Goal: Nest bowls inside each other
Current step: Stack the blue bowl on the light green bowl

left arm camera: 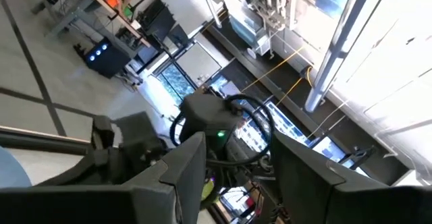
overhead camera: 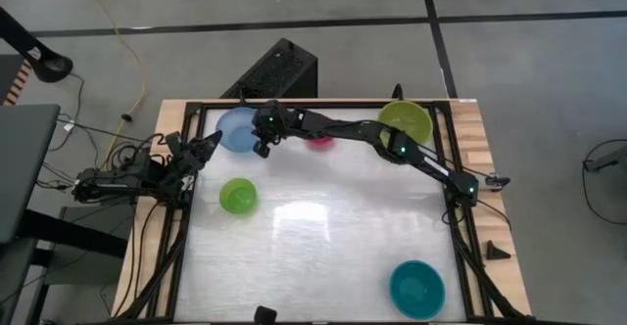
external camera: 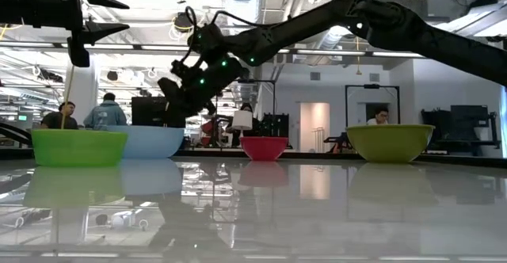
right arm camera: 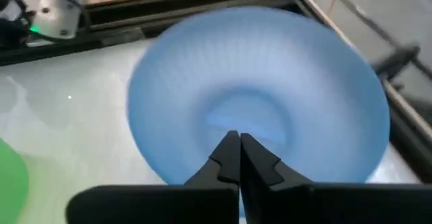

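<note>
The light blue bowl (overhead camera: 233,129) stands on its base at the far left of the table. My right gripper (right arm camera: 237,143) reaches across the table's far side and is shut, with nothing between its fingers; its tips point slanting down over this bowl's hollow (right arm camera: 250,109). The small magenta-pink bowl (external camera: 264,147) stands partly under the right arm. The olive-green bowl (overhead camera: 405,121) is at the far right, the small bright green bowl (overhead camera: 238,196) at the left and the teal bowl (overhead camera: 416,288) at the near right. My left gripper (overhead camera: 203,149) waits open, raised at the table's left edge. My right gripper's shut fingertips (external camera: 170,119) come slanting down from the table's right side at about the height of the light blue bowl's rim (external camera: 150,128). Whether they touch the bowl I cannot tell.
A black frame (overhead camera: 323,103) runs round the white tabletop. The middle and near left of the table lie bare. A black box (overhead camera: 279,70) stands on the floor behind the far edge. People sit in the room beyond the table.
</note>
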You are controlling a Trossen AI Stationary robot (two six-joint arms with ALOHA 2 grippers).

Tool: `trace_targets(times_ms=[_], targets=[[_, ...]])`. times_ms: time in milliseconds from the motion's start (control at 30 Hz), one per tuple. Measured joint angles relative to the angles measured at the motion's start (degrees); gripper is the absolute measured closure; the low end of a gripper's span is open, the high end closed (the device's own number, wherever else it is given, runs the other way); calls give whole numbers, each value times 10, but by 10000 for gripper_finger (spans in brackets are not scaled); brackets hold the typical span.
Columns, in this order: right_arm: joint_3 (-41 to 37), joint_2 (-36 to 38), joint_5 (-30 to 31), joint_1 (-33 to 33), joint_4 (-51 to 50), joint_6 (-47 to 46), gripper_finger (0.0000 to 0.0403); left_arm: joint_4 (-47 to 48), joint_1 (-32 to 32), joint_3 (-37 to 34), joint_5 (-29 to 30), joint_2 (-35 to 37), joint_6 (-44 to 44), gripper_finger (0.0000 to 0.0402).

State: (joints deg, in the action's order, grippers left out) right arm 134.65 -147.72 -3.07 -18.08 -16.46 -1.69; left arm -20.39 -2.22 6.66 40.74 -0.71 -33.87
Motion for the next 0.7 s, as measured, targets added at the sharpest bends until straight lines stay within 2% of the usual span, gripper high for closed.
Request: trace_targets(times_ms=[233,400,700], targets=[[1,2,3,-6,-67,-29,373,2,0,0,1,0,1,246],[1,-5,2,-4,-125,-29,384,3,0,0,1,0,2,246],[2,-14,-17,9,-239,-46,381,4,0,0,-9,0,-3,246]])
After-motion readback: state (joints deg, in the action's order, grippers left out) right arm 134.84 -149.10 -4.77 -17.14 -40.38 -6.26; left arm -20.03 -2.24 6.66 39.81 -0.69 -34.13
